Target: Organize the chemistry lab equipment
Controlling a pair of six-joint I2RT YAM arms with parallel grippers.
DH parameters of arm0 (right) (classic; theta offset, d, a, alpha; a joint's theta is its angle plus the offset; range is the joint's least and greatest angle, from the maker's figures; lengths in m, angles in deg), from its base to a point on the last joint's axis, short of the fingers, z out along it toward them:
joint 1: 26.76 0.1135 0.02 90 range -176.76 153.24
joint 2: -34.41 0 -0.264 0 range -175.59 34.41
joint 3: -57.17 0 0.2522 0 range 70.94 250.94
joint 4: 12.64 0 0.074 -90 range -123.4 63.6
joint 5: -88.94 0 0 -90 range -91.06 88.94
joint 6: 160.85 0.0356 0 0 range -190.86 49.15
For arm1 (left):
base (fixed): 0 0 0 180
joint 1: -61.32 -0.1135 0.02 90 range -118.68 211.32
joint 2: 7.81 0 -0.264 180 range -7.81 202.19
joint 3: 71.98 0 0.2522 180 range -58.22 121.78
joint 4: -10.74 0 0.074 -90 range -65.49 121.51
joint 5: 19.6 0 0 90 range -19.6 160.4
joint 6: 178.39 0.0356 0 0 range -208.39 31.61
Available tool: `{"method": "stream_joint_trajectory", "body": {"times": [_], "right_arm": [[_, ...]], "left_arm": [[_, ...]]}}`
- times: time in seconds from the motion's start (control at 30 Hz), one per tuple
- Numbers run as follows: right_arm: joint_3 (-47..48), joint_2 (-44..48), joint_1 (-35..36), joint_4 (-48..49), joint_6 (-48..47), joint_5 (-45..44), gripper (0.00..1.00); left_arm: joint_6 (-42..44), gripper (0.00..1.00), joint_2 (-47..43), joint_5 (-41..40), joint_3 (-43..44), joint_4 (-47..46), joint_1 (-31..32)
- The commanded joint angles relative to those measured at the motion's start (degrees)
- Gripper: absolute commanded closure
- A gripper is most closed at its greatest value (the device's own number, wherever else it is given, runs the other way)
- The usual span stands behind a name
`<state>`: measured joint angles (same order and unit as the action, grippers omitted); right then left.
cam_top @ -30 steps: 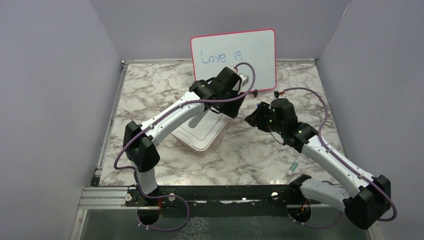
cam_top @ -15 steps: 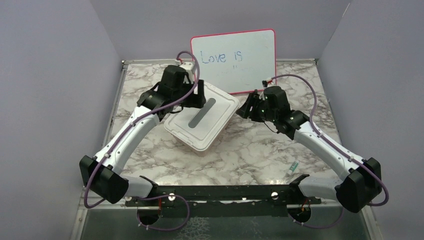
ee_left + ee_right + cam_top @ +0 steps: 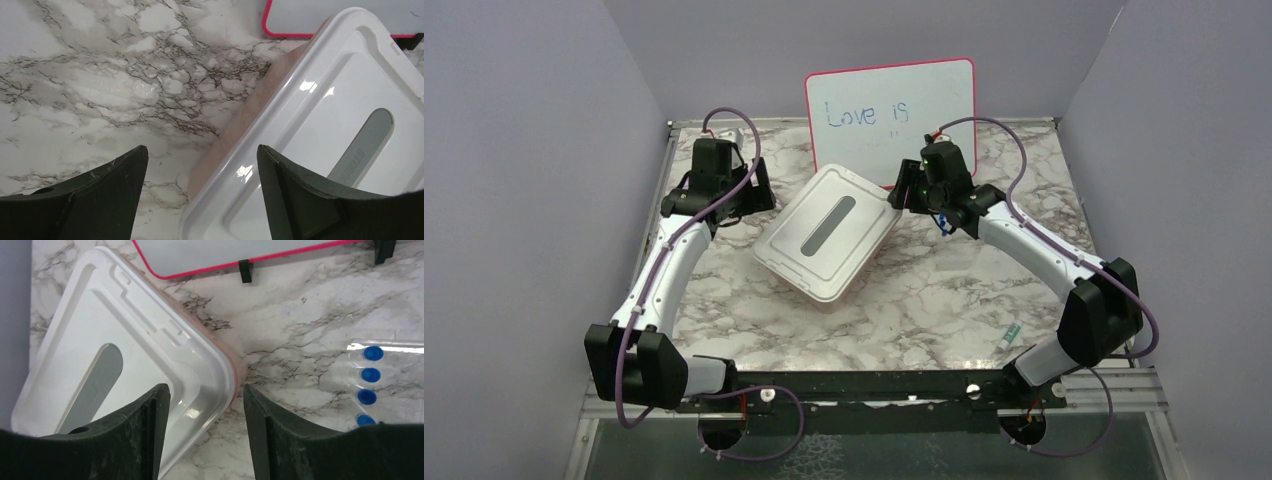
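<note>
Several clear tubes with blue caps point(image 3: 369, 386) lie in a row on the marble, right of the tub in the right wrist view. A slim green-handled tool point(image 3: 1011, 333) lies near the table's front right. My left gripper point(image 3: 761, 190) point(image 3: 202, 156) is open and empty above the left edge of the pink tub point(image 3: 235, 125). My right gripper point(image 3: 902, 187) point(image 3: 206, 391) is open and empty too, with its fingers either side of the tub's far right corner point(image 3: 235, 367). The tongs and the ring stand are out of view.
The tub's white lid point(image 3: 829, 232) with its grey handle sits shut at the table's middle. A pink-framed whiteboard point(image 3: 889, 100) stands upright just behind it. Purple walls close in the left, right and back.
Both arms have swung back: the left gripper went from over the tub to its left side, the right one toward the whiteboard. Both jaws have opened wider.
</note>
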<state>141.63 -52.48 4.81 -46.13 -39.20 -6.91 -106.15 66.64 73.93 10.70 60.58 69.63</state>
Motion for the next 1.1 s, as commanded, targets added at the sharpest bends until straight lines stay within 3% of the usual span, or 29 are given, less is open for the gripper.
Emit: {"method": "stream_joint_trajectory", "body": {"times": [0.0, 0.13, 0.37, 0.63, 0.77, 1.07], "right_arm": [[1.29, -2.27, 0.32, -3.02, -5.25, -2.77, 0.42], [0.02, -2.47, 0.29, -3.11, -6.97, -2.42, 0.44], [-1.09, -4.17, -0.17, -4.97, -5.7, -1.25, 0.58], [-1.57, -7.43, -0.43, -3.25, -4.64, 5.06, 0.68], [-0.99, -9.62, -0.46, -1.57, -5.78, 10.46, 0.72], [2.75, -15.17, -0.14, 3.14, -7.38, 21.59, 0.76]], "left_arm": [[0.4, 0.18, -1.43, 3.08, -0.92, -1.27, -0.35], [0.44, 0.18, -1.0, 4.22, -1.94, -1.44, -0.43], [0.16, 0.18, 0.3, 5.12, -4.06, -2.04, -0.42], [0.8, 0.32, 2.78, 7.25, -5.19, -2.8, -0.51], [0.6, 0.34, 3.04, 7.35, -6.17, -3.18, -0.52], [-2.29, 0.39, -0.57, -2.32, -9.74, -2.84, -0.53]]}}
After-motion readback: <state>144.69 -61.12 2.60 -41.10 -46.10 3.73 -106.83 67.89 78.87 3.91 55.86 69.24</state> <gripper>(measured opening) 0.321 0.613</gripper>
